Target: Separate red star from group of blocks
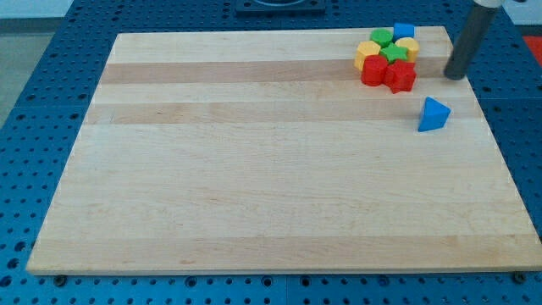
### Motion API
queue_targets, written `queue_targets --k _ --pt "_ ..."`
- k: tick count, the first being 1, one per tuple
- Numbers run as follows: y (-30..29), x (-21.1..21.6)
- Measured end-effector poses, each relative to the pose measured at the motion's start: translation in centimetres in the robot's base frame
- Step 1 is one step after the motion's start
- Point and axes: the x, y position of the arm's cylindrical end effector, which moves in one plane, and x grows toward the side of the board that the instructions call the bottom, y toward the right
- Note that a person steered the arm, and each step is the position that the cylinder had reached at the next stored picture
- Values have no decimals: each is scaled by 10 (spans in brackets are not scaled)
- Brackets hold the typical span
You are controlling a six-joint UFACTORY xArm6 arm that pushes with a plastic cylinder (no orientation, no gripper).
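The red star [401, 75] lies at the lower right of a tight group of blocks near the view's top right. Touching it are a red block [373, 71] on its left and a green star [393, 54] above it. The group also holds a yellow block [367, 54], a second yellow block [409, 47], a green block [383, 37] and a blue block [403, 31]. My tip [456, 76] rests on the board to the right of the red star, with a gap between them.
A blue triangle [433, 114] lies alone below and to the right of the group. The wooden board [254, 169] lies on a blue perforated table; its right edge is close to my tip.
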Motion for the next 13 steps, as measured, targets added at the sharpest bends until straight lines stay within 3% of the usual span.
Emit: queue_targets --k 2,6,11,13 --pt "-78 -3" --pt "-120 68" --pt "-260 85" --pt "-273 76"
